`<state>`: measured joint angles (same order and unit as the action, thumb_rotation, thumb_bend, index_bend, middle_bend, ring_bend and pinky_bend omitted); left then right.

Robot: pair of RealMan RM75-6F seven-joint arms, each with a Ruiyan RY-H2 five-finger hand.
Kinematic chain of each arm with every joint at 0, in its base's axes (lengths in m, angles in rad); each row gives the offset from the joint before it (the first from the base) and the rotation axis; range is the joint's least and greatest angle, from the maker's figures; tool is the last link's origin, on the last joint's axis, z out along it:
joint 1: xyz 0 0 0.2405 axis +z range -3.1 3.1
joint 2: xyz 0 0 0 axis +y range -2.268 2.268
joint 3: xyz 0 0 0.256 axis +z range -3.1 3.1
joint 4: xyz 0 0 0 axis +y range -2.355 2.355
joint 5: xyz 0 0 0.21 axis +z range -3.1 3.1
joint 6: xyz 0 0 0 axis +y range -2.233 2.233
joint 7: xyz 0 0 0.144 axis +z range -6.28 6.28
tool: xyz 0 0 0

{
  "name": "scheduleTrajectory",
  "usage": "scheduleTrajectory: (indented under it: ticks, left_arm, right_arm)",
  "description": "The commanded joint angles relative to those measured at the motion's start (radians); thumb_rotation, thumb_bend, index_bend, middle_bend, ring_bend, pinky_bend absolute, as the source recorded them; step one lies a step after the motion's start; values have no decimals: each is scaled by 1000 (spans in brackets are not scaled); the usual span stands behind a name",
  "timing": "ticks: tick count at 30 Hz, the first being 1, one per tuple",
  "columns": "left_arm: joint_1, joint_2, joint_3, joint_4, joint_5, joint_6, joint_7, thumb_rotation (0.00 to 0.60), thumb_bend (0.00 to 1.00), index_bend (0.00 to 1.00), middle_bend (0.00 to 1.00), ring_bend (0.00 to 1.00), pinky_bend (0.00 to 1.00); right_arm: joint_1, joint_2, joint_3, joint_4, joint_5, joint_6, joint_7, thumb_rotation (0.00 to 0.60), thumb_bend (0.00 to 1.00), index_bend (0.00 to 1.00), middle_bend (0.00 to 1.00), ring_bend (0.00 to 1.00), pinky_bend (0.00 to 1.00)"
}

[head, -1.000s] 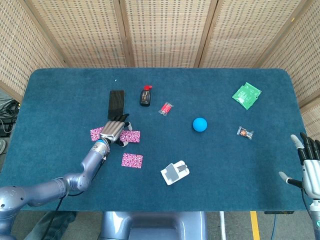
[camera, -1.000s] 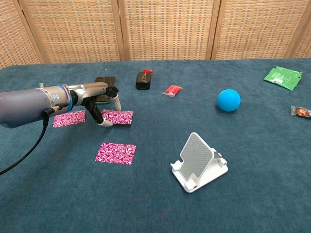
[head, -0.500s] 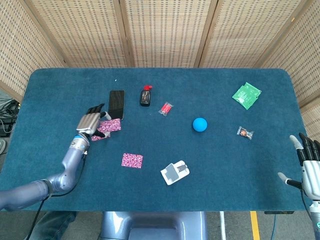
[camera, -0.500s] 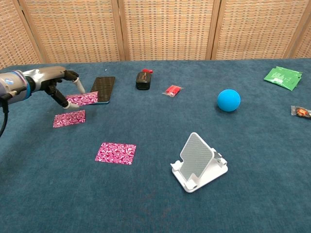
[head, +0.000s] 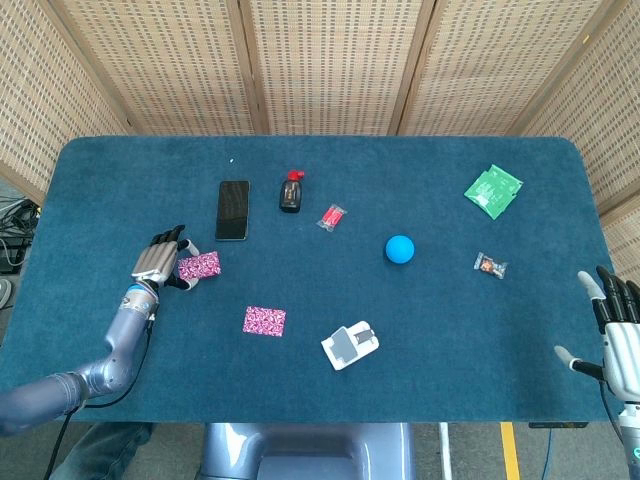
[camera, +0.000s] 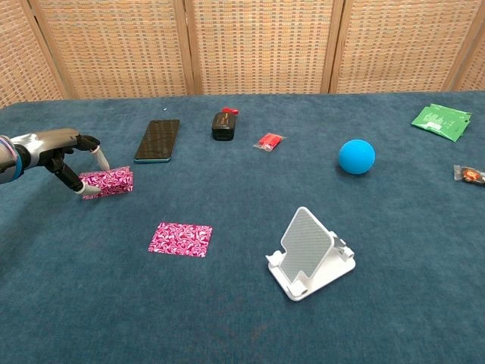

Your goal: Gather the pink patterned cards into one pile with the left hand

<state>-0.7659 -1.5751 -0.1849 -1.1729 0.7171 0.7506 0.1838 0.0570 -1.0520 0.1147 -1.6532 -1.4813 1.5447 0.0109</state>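
My left hand [head: 158, 262] is at the table's left side and pinches a pink patterned card [head: 199, 266] by its left edge between thumb and a finger. In the chest view that card [camera: 107, 182] lies low over a second pink card, of which only an edge shows, with the left hand [camera: 64, 152] just left of it. Another pink patterned card [head: 264, 321] lies flat and alone nearer the front, right of the hand; the chest view shows this card [camera: 180, 239] too. My right hand [head: 620, 335] hovers at the table's front right corner, fingers apart and holding nothing.
A black phone [head: 233, 209] lies just behind the held card. Further right are a black and red device [head: 290, 192], a red wrapper [head: 331, 217], a blue ball [head: 400, 249], a white phone stand [head: 350, 345], a green packet [head: 493, 190] and a small candy [head: 490, 265].
My left hand lifted the middle pink card, carried it leftward, and lowered it onto the leftmost card. The right hand has barely moved.
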Motion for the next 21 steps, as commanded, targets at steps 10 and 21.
scheduleTrajectory:
  ticks: [10,21]
  left_arm:
    - [5,-42,-8,57,-39,18,38,600,290,669,0,0,0]
    - [9,-55,-14,72,-40,10,52,600,289,619,0,0,0]
  right_arm:
    - [0,3,3,3,2,1,11,600,0,0,0,0,0]
    - [-1,3,1,1,-1,2,12,600,0,0,0,0,0]
